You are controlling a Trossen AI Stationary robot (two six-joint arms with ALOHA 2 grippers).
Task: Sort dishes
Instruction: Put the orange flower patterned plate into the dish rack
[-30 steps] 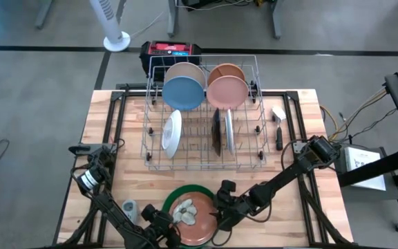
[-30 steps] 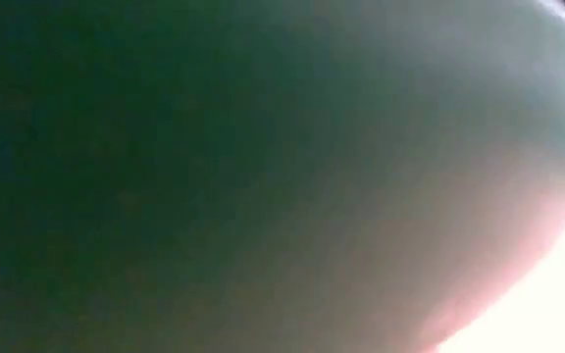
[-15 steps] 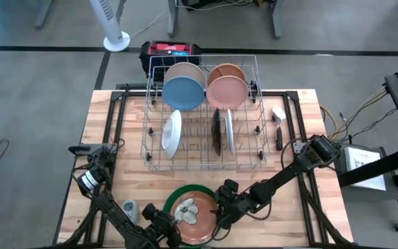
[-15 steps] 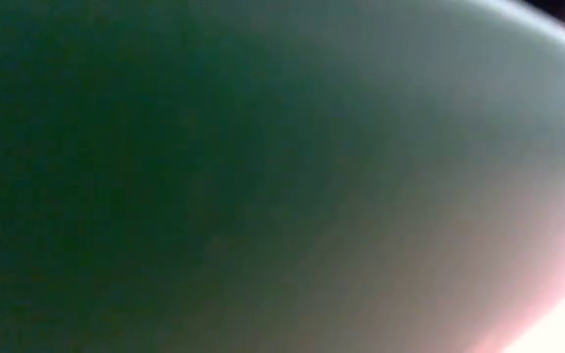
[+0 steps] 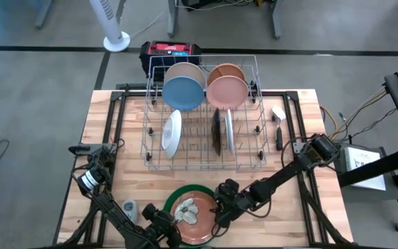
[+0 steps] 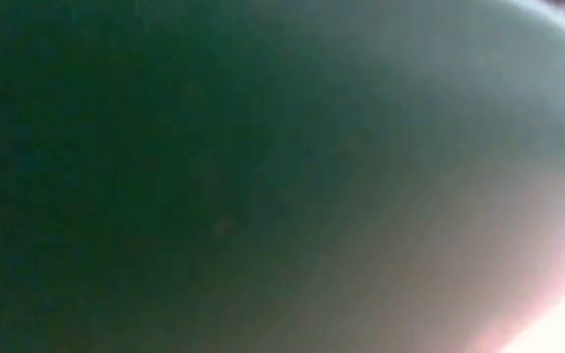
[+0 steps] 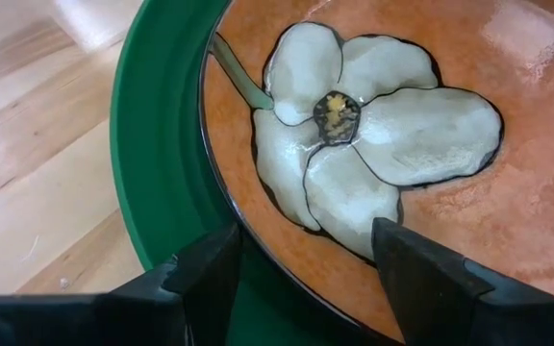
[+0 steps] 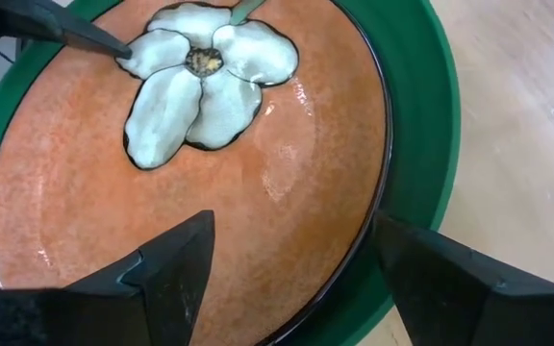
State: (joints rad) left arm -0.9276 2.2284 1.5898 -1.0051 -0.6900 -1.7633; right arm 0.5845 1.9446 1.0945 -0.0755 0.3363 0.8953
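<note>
Orange flower plate [image 7: 431,163] rim sits between open left gripper [image 7: 301,274] and open right gripper [image 8: 291,269].

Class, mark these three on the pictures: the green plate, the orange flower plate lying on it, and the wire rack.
green plate [image 8: 421,144], right wrist view, on its bare green rim.
orange flower plate [image 8: 287,183], right wrist view, on the orange glaze beside the flower.
wire rack [image 5: 202,164], high view, on its near wire edge.

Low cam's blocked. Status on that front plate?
Left gripper and right gripper open, straddling opposite rims. Orange flower plate sits on green plate. Nothing in the way.
</note>
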